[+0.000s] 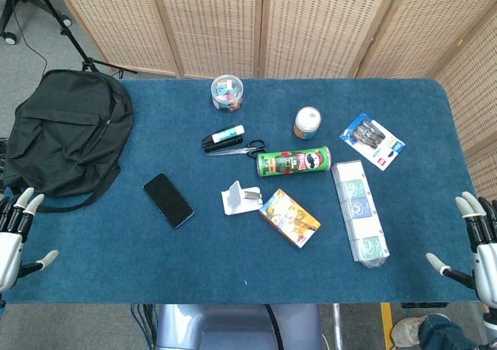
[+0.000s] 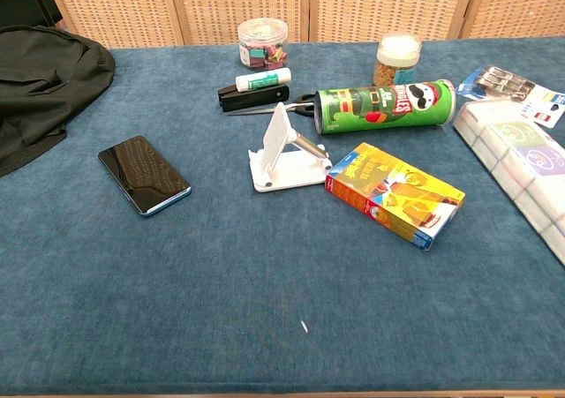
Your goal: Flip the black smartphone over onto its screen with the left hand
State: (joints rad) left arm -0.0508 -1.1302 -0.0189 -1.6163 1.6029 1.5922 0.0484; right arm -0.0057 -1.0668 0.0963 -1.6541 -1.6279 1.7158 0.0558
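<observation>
1. Smartphone (image 1: 168, 200) lies flat, glossy screen up, left of centre in the head view, well apart from both hands.
2. Likely thin, stiff, slick; best lifted by a long edge, since the soft blue table cloth (image 1: 93, 249) should let fingertips dig under.
3. Left hand (image 1: 17, 230), at the lower left edge, is spread and empty; right hand (image 1: 474, 241), lower right, likewise.
4. Backpack (image 1: 66, 136) sits upper left, wicker screens (image 1: 311, 24) behind.
</observation>
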